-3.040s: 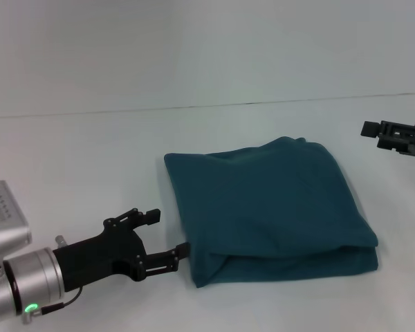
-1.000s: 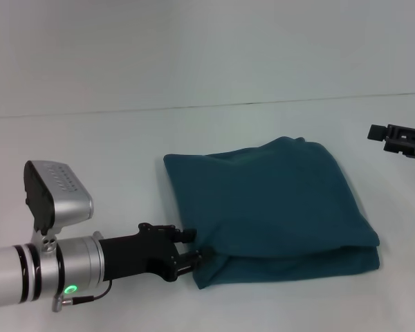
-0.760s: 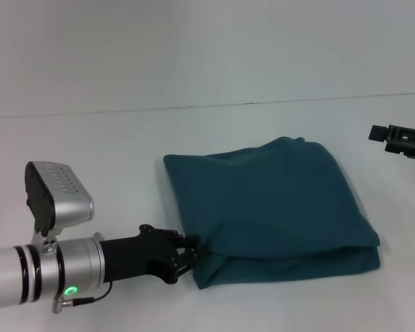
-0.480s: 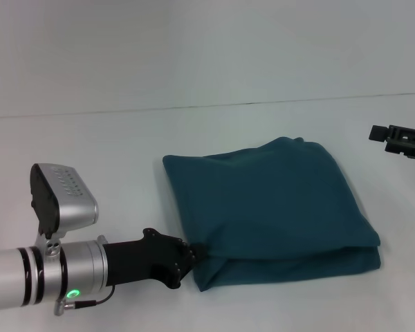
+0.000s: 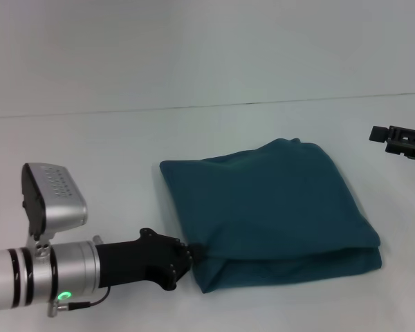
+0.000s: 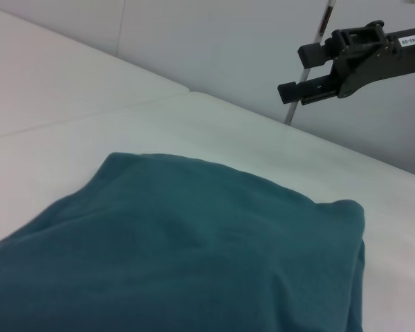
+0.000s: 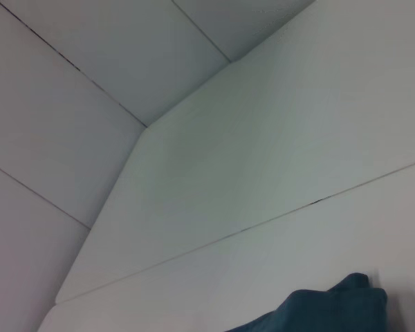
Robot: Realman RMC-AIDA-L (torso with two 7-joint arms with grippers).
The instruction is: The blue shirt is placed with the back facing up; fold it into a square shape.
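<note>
Two pincers show in the head view. The left pincer (image 5: 191, 253) lies low on the white bench (image 5: 90, 159), its black fingers pressed together on the near-left corner of the shirt (image 5: 270, 207) — pinching the fabric edge there. Its silver arm runs in from the left, just above the bench.

The shirt sits folded in a rough square near the middle of the bench, dark teal and plain on top, with layered edges showing along its near side. Its far-left corner points toward the left; its far-right corner bulges slightly. From the left wrist view the shirt (image 6: 173, 256) fills the lower part of the picture as a smooth, gently rumpled surface, and the right pincer (image 6: 353, 59) shows farther off, above the bench.

That right pincer (image 5: 401, 140) hangs at the right edge, well apart from the shirt — whether its fingers are spread or closed I cannot tell. Its wrist view catches only a corner of the shirt (image 7: 318, 311) on the bench.
</note>
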